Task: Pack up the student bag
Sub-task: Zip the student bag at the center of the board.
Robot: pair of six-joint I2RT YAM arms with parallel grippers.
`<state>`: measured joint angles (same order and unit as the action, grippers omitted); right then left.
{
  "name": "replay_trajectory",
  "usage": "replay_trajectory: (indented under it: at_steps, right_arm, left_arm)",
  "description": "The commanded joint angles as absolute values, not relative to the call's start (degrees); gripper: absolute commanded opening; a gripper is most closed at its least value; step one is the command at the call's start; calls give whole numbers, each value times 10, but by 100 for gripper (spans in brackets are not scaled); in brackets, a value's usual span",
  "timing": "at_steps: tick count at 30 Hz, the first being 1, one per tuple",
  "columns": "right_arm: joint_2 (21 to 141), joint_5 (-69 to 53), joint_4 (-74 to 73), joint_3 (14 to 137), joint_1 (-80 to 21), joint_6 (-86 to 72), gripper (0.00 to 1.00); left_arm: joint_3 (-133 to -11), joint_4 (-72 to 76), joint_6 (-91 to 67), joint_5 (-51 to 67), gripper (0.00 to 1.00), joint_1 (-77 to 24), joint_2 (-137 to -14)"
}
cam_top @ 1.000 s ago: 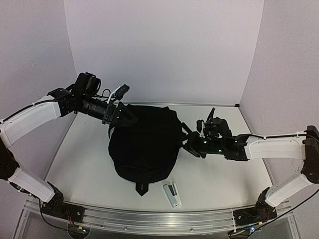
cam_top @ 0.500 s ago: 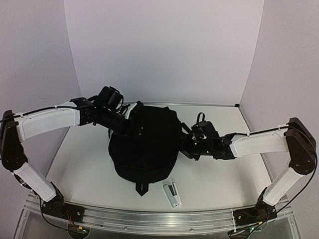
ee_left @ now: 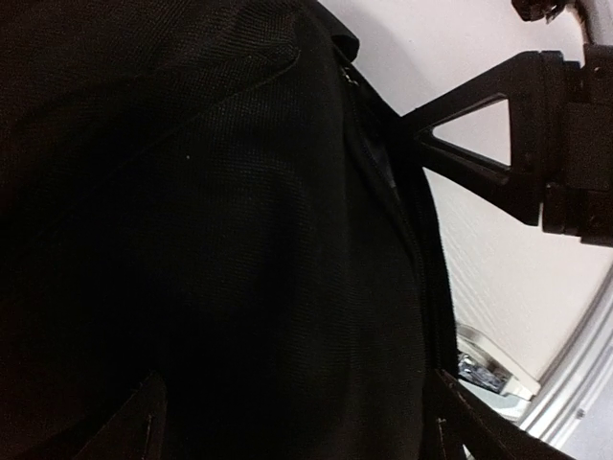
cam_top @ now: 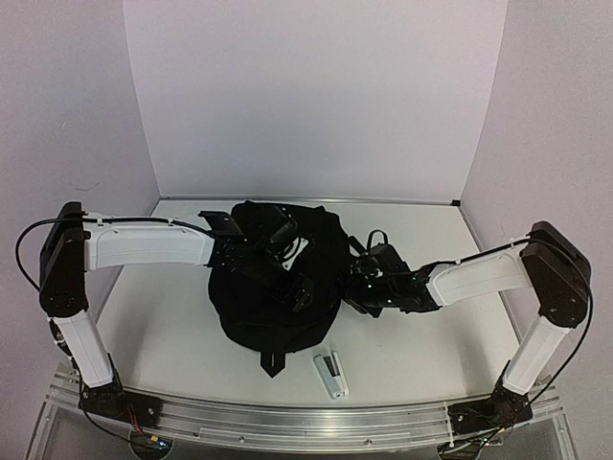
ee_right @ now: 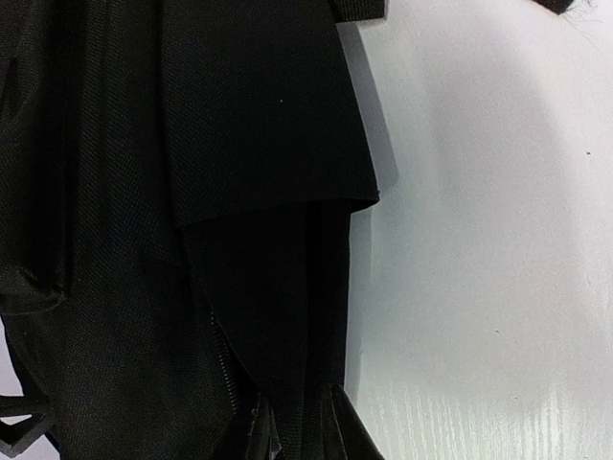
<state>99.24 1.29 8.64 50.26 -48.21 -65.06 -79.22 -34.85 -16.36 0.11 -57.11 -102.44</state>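
Student bag [cam_top: 254,321], lumpy black weave; left gripper [ee_left: 297,417] agape, right gripper [ee_right: 292,436] seemingly tight on its fabric.

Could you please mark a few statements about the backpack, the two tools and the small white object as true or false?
1. The backpack lies on the table between the two arms. True.
2. The left tool is over the backpack. True.
3. The left tool's jaws are shut. False: they stand wide apart.
4. The small white object lies behind the backpack. False: it lies in front of it, toward the arms' bases.
5. The right tool is far from the backpack. False: it is at the backpack's right side.
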Motion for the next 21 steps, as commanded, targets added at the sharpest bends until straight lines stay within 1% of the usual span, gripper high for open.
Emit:
replay_trajectory:
  at_steps: [1, 2, 6, 8, 9, 10, 11, 12, 14, 16, 18, 21]
  right_arm:
    - [998, 43, 97, 501, -484, -662, 18]
    - [996, 45, 97, 498, -484, -664, 17]
    - [988, 52, 97, 489, -484, -666, 16]
    - [985, 56, 97, 486, -482, -666, 15]
    - [985, 58, 97, 484, -481, -665, 15]
    - [985, 60, 97, 481, -478, -665, 15]
    - [984, 62, 97, 478, -475, -664, 14]
    - [984, 63, 97, 474, -472, -665, 13]
    - [982, 64, 97, 467, -464, -665, 13]
    - [979, 61, 98, 467, -462, -659, 13]
    - [971, 53, 98, 475, -462, -642, 13]
    - [948, 30, 98, 492, -462, -594, 15]
  left_arm:
    - [-829, -373, -147, -109, 85, -586, -1040]
    - [-830, -374, -147, -114, 81, -587, -1043]
    - [-838, -387, -148, -128, 52, -591, -1060]
    - [-833, -382, -151, -121, 33, -591, -1056]
    - [-830, -378, -153, -119, 21, -591, -1050]
    - [-827, -374, -156, -119, 13, -591, -1044]
    - [-822, -370, -158, -123, 6, -590, -1036]
    - [-819, -366, -158, -130, 1, -589, -1030]
    - [-815, -361, -164, -116, 0, -576, -1011]
    - [-807, -345, -173, -42, 0, -547, -993]
    - [-784, -308, -194, 58, 0, -509, -971]
    - [-752, -266, -215, 138, 0, -473, -949]
